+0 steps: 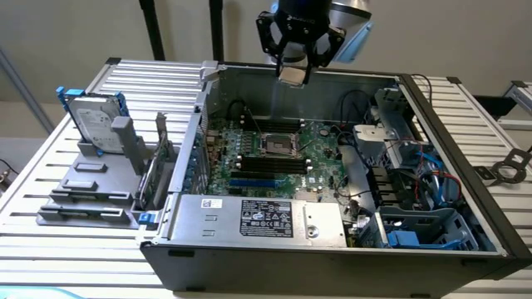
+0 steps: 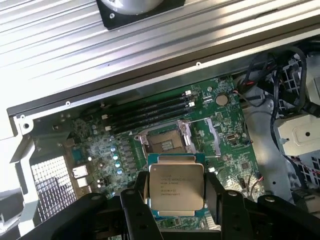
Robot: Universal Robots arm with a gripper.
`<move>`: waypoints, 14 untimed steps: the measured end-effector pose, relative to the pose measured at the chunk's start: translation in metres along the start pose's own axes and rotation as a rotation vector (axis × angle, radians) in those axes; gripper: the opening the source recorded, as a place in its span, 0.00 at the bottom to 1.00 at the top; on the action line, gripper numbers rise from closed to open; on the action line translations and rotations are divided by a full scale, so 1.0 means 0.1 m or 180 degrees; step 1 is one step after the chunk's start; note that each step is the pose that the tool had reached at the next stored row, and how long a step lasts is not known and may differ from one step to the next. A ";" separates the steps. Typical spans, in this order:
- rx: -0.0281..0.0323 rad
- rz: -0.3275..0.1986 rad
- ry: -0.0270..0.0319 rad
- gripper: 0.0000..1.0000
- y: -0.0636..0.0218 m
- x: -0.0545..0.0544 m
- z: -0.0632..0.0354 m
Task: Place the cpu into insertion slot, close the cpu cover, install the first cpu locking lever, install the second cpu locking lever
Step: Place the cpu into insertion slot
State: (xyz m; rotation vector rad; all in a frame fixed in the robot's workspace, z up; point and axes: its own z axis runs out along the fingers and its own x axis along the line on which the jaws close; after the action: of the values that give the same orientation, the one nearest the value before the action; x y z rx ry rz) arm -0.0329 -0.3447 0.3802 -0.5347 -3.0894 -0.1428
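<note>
Gripper (image 1: 294,70) was clamped on the cpu (image 1: 293,76) by two opposite edges, from what I could see; the cpu hung high above the slot (image 1: 278,142), well apart from it, metal top facing the wrist camera; the slot lay bare on the board (image 1: 324,156); the cover (image 2: 206,136) stood swung open just beside the slot.

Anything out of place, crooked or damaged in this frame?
Nothing stands out. The chip sits square in the gripper above the open computer case. The socket on the green board lies uncovered, and no cables cross it.
</note>
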 end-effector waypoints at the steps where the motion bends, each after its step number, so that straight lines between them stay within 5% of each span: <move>1: -0.0001 0.0054 -0.0005 0.55 0.000 0.00 0.001; 14: -0.0013 0.0752 -0.0063 0.55 -0.001 0.00 0.014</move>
State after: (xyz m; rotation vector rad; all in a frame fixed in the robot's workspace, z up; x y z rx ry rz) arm -0.0329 -0.3447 0.3789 -0.8994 -3.0135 -0.1429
